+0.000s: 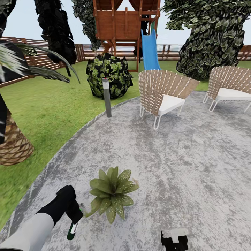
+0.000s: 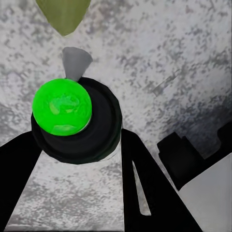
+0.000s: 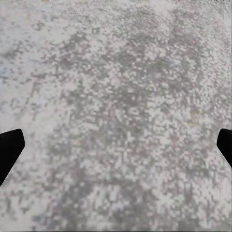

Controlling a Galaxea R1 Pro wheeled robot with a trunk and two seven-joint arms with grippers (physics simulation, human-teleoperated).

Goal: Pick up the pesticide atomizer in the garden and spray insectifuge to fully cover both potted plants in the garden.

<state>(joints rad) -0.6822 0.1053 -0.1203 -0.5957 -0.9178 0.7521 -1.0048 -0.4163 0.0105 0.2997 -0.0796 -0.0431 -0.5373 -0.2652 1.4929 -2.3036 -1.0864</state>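
Note:
One potted plant (image 1: 111, 195), a low rosette of speckled green leaves, stands on the grey paved patio (image 1: 181, 157) near the front. Just to its left my left gripper (image 1: 75, 218) is shut on the pesticide atomizer (image 1: 72, 230), whose white nozzle points toward the leaves. In the left wrist view the atomizer (image 2: 72, 121) shows as a bright green disc in a black ring between my black fingers (image 2: 150, 193), its grey nozzle aimed at a leaf tip (image 2: 63, 14). My right gripper (image 1: 174, 240) hangs open low over bare paving, its fingertips (image 3: 9, 150) wide apart.
A grey bollard lamp (image 1: 107, 97) stands at the patio's far edge before a dark shrub (image 1: 109, 75). Two woven chairs (image 1: 164, 96) (image 1: 230, 87) sit at the back right. A palm trunk (image 1: 14, 143) rises on the lawn at left. A wooden play tower with a blue slide (image 1: 150, 48) stands behind.

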